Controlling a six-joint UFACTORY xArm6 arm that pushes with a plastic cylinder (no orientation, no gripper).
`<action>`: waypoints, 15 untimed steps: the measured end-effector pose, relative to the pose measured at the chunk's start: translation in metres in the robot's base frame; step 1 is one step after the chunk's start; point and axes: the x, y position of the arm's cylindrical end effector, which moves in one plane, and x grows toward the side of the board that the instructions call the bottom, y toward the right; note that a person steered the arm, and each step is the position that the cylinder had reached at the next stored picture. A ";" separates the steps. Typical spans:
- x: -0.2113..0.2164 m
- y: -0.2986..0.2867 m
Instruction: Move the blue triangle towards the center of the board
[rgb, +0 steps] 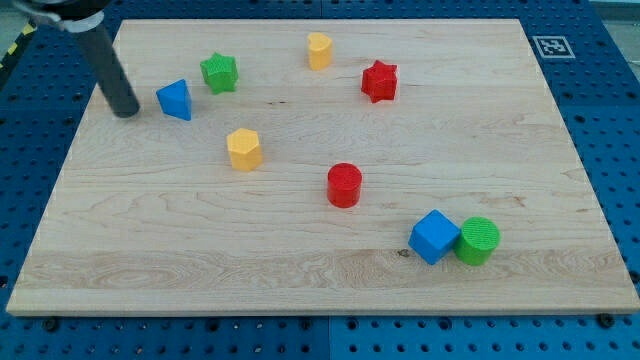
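Observation:
The blue triangle (175, 99) lies in the board's upper left, just left of and below the green star (218, 72). My tip (126, 111) rests on the board a short way to the view's left of the blue triangle, with a small gap between them. The dark rod rises from the tip toward the view's top left corner.
A yellow block (244, 149) sits right of and below the triangle. Another yellow block (319, 49) and a red star (379, 81) are near the top. A red cylinder (344, 185) is mid-board. A blue cube (434, 236) touches a green cylinder (478, 240) at lower right.

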 end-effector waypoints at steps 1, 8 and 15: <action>0.010 0.055; 0.051 0.211; 0.047 0.246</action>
